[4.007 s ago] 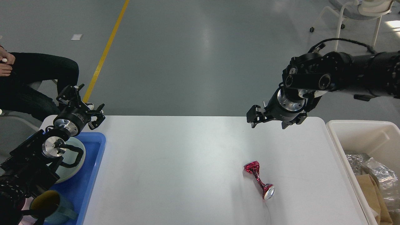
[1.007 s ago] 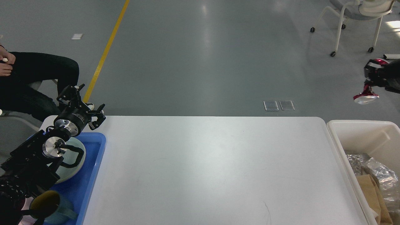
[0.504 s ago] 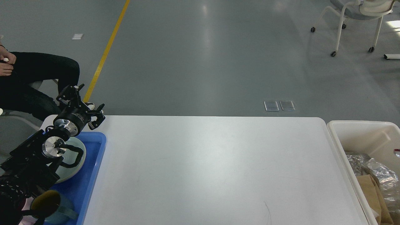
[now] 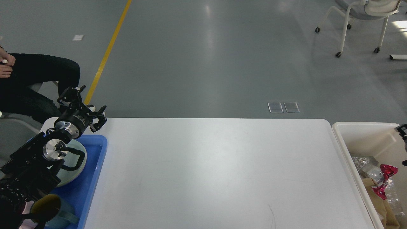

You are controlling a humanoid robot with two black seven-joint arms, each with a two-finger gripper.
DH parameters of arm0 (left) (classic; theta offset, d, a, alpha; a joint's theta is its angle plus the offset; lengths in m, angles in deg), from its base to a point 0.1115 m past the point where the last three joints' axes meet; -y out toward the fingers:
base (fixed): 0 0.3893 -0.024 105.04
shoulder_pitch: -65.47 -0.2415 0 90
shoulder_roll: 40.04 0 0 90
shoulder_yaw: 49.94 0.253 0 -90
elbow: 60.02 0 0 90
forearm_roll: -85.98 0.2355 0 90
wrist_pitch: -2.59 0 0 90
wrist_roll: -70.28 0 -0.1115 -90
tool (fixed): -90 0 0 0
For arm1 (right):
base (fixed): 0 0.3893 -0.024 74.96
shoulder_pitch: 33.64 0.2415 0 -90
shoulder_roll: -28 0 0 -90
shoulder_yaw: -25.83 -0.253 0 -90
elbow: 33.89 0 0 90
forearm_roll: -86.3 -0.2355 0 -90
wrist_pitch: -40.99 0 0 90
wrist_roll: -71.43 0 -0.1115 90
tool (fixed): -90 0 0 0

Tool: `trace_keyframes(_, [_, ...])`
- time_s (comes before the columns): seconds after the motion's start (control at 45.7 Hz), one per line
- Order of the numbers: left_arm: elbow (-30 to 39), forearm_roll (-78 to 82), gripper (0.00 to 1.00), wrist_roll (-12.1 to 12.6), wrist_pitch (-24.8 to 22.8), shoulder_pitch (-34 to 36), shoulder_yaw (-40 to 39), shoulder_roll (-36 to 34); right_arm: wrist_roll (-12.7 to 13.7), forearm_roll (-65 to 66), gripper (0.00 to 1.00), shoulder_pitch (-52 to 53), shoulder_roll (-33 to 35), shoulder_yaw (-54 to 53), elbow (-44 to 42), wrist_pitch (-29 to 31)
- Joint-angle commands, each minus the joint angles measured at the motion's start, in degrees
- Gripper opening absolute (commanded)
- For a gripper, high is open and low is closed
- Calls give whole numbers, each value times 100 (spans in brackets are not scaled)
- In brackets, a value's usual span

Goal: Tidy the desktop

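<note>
The desktop [image 4: 210,171] is a wide white tabletop with nothing lying on it. My left gripper [image 4: 86,103] hovers over its far left corner, above the blue tray [image 4: 95,165], fingers spread open and holding nothing. A crushed red can [image 4: 385,180] lies inside the white bin [image 4: 341,133] at the right, on top of foil and brown paper. Only a small black sliver of my right gripper [image 4: 402,131] shows at the right edge above the bin; its fingers cannot be made out.
The blue tray holds a pale plate [image 4: 76,157] and a dark green mug [image 4: 52,210], partly under my left arm. A seated person [image 4: 31,79] is at the far left. A wheeled chair [image 4: 362,19] stands far right on the floor.
The crushed red can, on the desktop four seconds ago and carried right by my right gripper a second ago, now lies in the bin. My right gripper shows again at the edge. Left arm unmoved.
</note>
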Motion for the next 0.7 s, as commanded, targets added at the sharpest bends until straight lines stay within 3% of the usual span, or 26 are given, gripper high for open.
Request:
trace_keyframes(0.0, [6, 0, 97, 0, 0, 0, 0, 0, -29, -8, 100, -9, -13, -1943, 50, 18])
trace_keyframes(0.153, [-3, 0, 97, 0, 0, 0, 0, 0, -328, 1, 100, 26, -276, -3772, 199, 10])
trace_keyframes(0.394, [-3, 0, 97, 0, 0, 0, 0, 0, -2076, 1, 100, -18, -750, -5645, 1060, 10])
trace_keyframes(0.525, [-3, 0, 97, 0, 0, 0, 0, 0, -2218, 1, 100, -325, -1225, -6709, 1263, 18])
trace_keyframes(0.679, [6, 0, 97, 0, 0, 0, 0, 0, -2262, 72, 100, -352, -1901, -6921, 1245, 10])
